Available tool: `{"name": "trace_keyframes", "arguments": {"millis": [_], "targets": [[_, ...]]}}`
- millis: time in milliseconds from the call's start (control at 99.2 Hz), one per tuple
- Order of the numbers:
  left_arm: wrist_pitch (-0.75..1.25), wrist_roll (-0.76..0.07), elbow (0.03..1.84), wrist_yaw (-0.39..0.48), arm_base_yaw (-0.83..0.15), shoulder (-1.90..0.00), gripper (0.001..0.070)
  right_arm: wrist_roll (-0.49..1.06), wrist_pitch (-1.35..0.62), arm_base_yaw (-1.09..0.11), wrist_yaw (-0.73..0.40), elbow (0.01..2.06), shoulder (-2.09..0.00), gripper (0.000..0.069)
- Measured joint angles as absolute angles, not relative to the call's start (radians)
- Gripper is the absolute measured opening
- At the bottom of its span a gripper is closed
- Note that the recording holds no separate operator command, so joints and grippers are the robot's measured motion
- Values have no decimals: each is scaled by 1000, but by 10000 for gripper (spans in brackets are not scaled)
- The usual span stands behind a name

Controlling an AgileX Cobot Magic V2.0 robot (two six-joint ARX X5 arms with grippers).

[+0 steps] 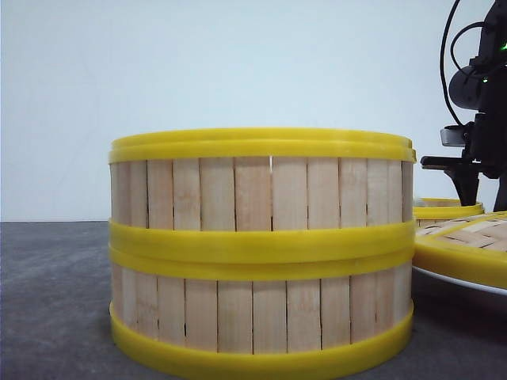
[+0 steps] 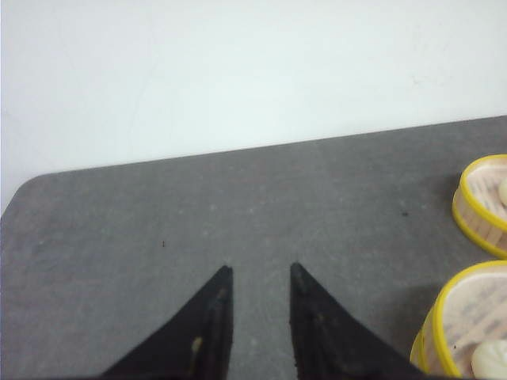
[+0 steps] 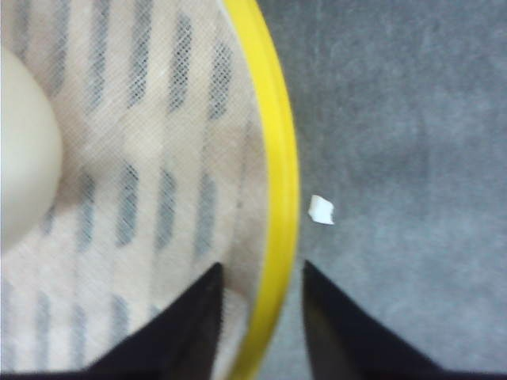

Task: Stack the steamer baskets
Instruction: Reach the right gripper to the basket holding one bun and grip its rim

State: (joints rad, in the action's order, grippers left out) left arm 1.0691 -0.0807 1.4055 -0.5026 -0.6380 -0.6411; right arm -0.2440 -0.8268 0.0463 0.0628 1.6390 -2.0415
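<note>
The right tool [image 3: 260,277] straddles a steamer basket's yellow rim [image 3: 279,206], fingers parted. The left tool [image 2: 260,273] hangs open over the grey worktop [image 2: 119,237].

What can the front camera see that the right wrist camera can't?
Only the front view shows two steamer baskets stacked, seen from the side, with the woven lid beside them. Only the right wrist view shows a basket's inside: the lined floor, a pale bun, the right end effector open astride the rim, and a white scrap. Both show the grey table and yellow rims.
</note>
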Motion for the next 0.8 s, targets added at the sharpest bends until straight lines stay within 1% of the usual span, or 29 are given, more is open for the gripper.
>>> {"name": "trace_keyframes", "arguments": {"millis": [71, 161, 343, 464, 544, 645, 796], "targets": [[1066, -73, 1404, -502, -638, -642, 111, -265, -824, 47, 52, 1639, -2043, 69], [1066, -70, 1404, -503, -638, -644, 111, -260, -819, 47, 72, 1639, -2044, 27], [1066, -70, 1404, -503, -638, -647, 111, -262, -796, 47, 88, 1639, -2048, 23], [1066, -70, 1404, -503, -638, -647, 111, -285, -765, 61, 177, 1671, -2069, 23], [1066, -70, 1404, -503, -638, -647, 111, -305, -762, 65, 195, 1734, -2084, 23], [1066, -70, 1404, -503, -638, -647, 111, -311, -822, 65, 201, 1855, -2086, 23], [1058, -70, 1404, -503, -638, -647, 111, -315, -918, 58, 291, 2052, -2086, 22]]}}
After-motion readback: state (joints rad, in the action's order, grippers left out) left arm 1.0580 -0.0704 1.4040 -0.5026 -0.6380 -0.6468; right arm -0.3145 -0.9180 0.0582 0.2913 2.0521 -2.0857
